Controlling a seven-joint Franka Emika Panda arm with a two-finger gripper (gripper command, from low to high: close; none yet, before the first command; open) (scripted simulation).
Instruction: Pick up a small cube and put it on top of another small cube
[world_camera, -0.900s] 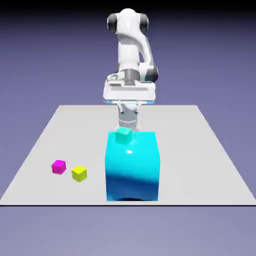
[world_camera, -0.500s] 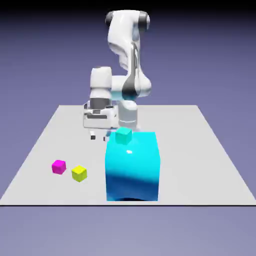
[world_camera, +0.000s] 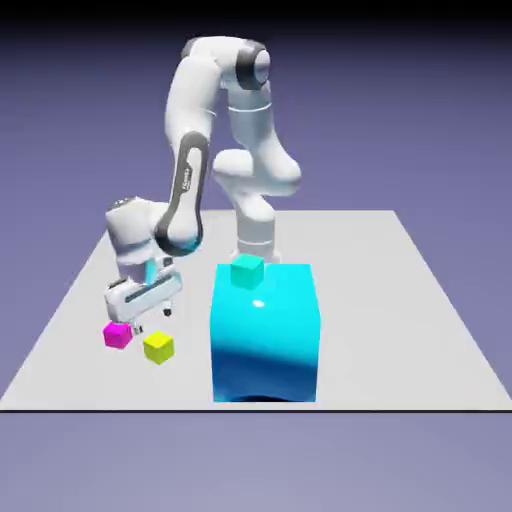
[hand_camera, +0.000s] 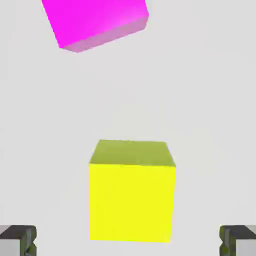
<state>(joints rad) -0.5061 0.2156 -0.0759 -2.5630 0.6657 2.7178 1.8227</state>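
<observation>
The small yellow-green cube (world_camera: 158, 347) rests on the grey table (world_camera: 380, 300), near the exterior view's left front. My gripper (world_camera: 152, 320) hangs open just above it, not touching it. In the hand view the yellow-green cube (hand_camera: 131, 197) fills the lower middle, centred between my two grey fingertips (hand_camera: 17, 240), which stand wide apart with clear gaps on both sides of it. A magenta cube (world_camera: 118, 334) sits close beside it, and shows as the magenta cube (hand_camera: 95, 22) at the top of the hand view.
A big glossy cyan block (world_camera: 265, 335) stands at the table's front middle, to the exterior view's right of my gripper. A small teal cube (world_camera: 247, 270) sits on its top near the back left corner.
The arm has swung from behind the cyan block to the exterior view's left and come down over the yellow-green cube. The cubes have not moved.
</observation>
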